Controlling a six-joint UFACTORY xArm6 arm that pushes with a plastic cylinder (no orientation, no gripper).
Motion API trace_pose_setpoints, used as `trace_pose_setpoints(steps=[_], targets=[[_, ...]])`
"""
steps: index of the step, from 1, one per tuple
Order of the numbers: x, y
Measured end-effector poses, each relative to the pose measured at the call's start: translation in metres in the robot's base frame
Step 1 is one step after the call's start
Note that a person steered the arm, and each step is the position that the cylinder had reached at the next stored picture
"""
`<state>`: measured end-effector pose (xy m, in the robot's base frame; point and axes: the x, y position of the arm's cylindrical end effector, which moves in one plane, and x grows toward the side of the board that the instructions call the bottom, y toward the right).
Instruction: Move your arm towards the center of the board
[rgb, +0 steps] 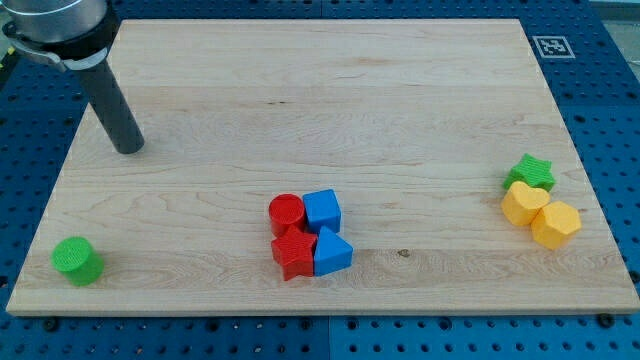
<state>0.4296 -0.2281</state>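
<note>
My tip (129, 148) rests on the wooden board (320, 110) near the view's upper left, far from all the blocks. A red cylinder (286, 213), a blue cube (322, 209), a red star-like block (294, 254) and a blue triangular block (332, 252) sit packed together at the view's bottom centre. A green cylinder (77, 259) stands alone at the bottom left. At the right edge a green star (531, 172) touches a yellow heart-like block (524, 204) and a yellow hexagon (556, 224).
A blue pegboard surface (600, 60) surrounds the board. A black-and-white marker tag (553, 46) lies just off the board's top right corner.
</note>
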Motion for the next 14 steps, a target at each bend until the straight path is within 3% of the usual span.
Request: trace_pose_setpoints(steps=[4, 8, 14], targets=[[-0.008, 0.011], [-0.023, 0.108], [-0.047, 0.125]])
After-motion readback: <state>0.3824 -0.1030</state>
